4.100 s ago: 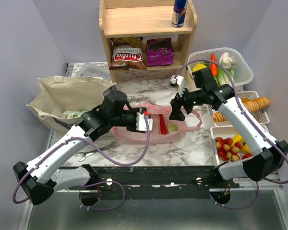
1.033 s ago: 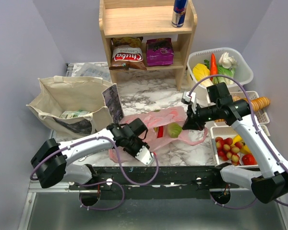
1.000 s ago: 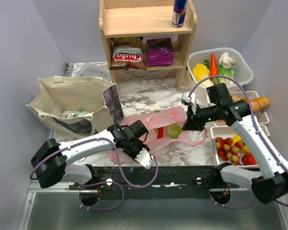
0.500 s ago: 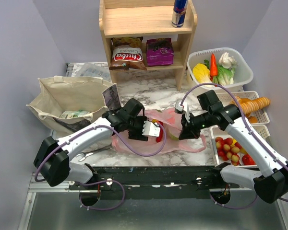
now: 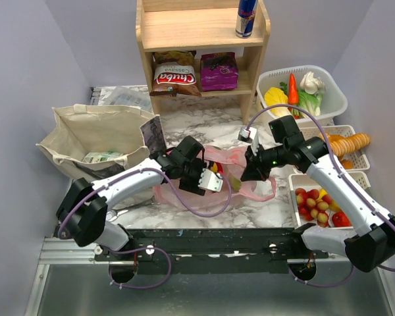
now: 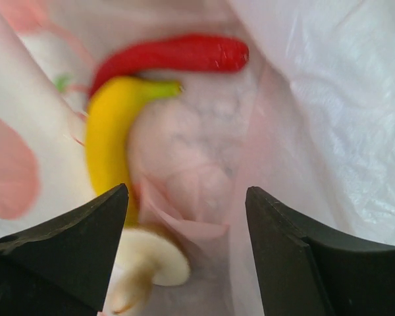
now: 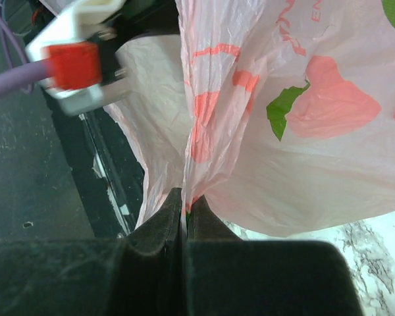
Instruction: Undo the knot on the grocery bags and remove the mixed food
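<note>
The pink plastic bag (image 5: 253, 192) lies at the centre of the marble table (image 5: 204, 125), with the canvas tote (image 5: 92, 128) at its 9 o'clock. The left gripper (image 6: 185, 197) is at the bag's mouth with its fingers spread. Inside, ahead of it, lie a yellow banana (image 6: 105, 131), a red pepper (image 6: 178, 54) at 12 o'clock and a pale mushroom (image 6: 155, 260) at 7 o'clock. The right gripper (image 7: 184, 196), on the bag's 3 o'clock side, has its fingers pressed together, pinching a fold of the pink film.

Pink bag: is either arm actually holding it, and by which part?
The right gripper is shut on a pinched fold of thin plastic of the pink bag. The left gripper is open over the banana, holding nothing.
</note>
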Controlling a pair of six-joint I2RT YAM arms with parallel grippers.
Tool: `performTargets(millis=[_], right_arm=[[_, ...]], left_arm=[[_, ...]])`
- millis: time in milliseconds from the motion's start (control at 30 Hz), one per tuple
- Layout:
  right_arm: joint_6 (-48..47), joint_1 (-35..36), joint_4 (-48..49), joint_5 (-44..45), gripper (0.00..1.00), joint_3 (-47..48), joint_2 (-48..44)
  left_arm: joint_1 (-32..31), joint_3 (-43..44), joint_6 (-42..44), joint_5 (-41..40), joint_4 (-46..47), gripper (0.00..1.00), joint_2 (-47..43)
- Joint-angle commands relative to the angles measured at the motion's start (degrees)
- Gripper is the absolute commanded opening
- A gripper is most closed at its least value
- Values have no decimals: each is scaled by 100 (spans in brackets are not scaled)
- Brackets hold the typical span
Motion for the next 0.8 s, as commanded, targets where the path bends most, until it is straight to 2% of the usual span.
performTargets(millis=[0,133,233,433,600,767], right_arm=[[284,31,218,162,1,216,101],[311,30,182,182,1,351,175],[285,29,124,132,1,404,188],[227,31,88,82,1,413,204],[215,24,82,59,1,457,233],[211,30,96,107,1,477,260]], left_arm=[[-344,-60,818,640,698,71,-251],[-516,564,1114,280,497,68,524],[-528,976,1351,-71,421,72,1063],[-598,900,2446,-870,879,79,1631],[-581,1169,2892,-1049,364,79,2161],[-563,1958,3021,-873,-806,77,2756]])
